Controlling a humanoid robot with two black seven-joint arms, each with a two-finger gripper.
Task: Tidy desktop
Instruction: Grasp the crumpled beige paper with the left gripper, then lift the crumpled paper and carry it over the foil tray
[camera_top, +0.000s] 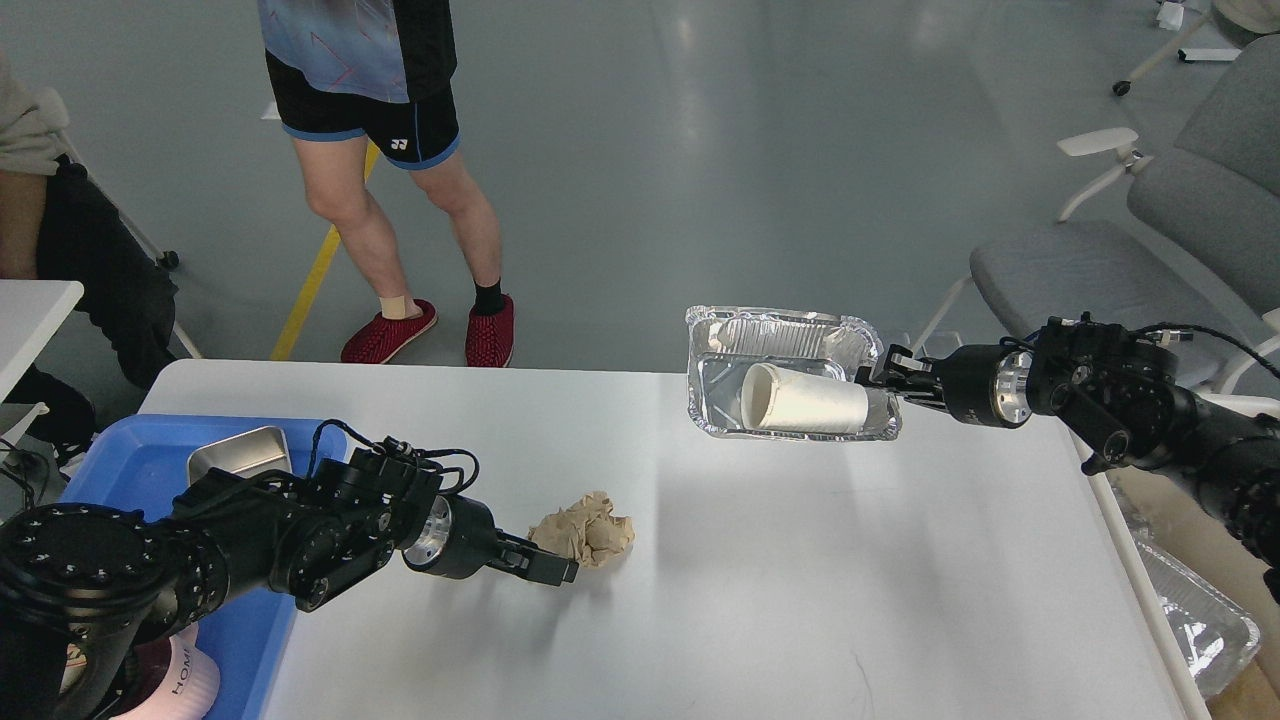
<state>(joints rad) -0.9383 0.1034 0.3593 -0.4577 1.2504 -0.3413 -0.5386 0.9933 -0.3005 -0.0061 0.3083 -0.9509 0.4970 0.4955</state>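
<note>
The desktop (800, 600) is a large white-grey tabletop. A crumpled brown paper ball (585, 528) lies on it left of centre. My left gripper (552, 568) is low over the desktop, its tip touching the ball's near-left side; its fingers cannot be told apart. My right gripper (882, 385) is shut on the right rim of a foil tray (780, 335) and holds it above the desktop's far edge. A white paper cup (805, 400) lies on its side in the foil tray.
A blue plastic tray (130, 460) at the left edge holds a metal tin (240, 450) and a pink mug (185, 685), mostly hidden by my left arm. A person (390, 170) stands behind the table. Grey chairs (1100, 270) and another foil container (1200, 620) are at the right.
</note>
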